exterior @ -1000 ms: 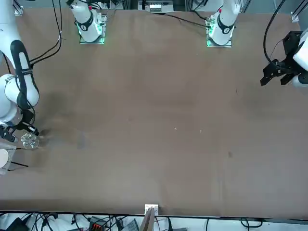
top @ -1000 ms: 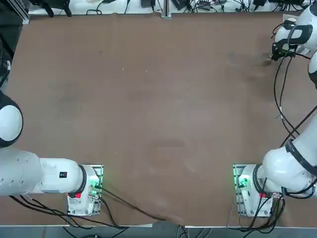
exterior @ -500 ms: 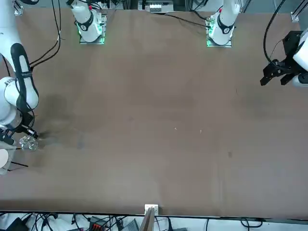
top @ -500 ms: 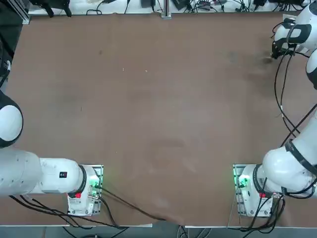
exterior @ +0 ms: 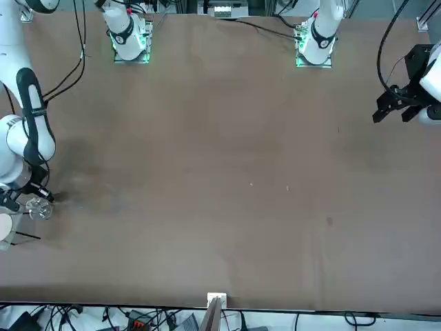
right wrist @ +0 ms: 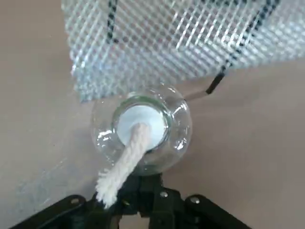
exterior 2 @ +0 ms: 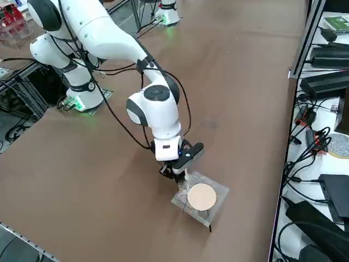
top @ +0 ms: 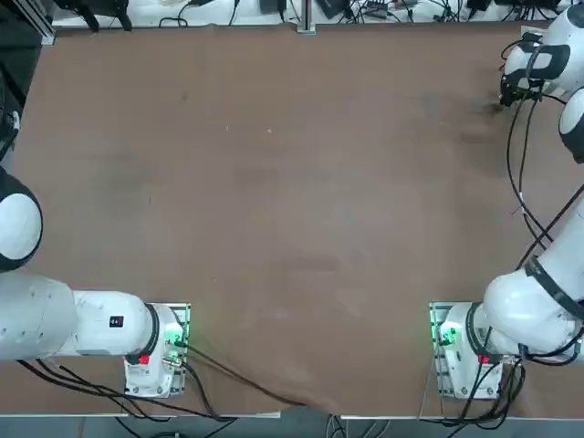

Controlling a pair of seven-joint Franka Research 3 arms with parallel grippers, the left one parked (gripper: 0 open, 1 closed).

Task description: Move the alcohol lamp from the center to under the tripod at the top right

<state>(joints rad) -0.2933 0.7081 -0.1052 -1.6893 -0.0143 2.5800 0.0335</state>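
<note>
Brown tabletop (top: 292, 210), black cables (exterior 2: 305, 153) and white side surface (exterior 2: 341, 164) beyond

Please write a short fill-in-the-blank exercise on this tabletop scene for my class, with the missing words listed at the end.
The right gripper is beside the alcohol lamp, its fingers not open but ____. A frayed, rope-like ____ sticks out of the lamp's top. The lamp's see-through body is made of ____. The tripod has a square mesh whose pale centre is shaped like a ____.

Missing words: shut; wick; glass; circle.
</note>
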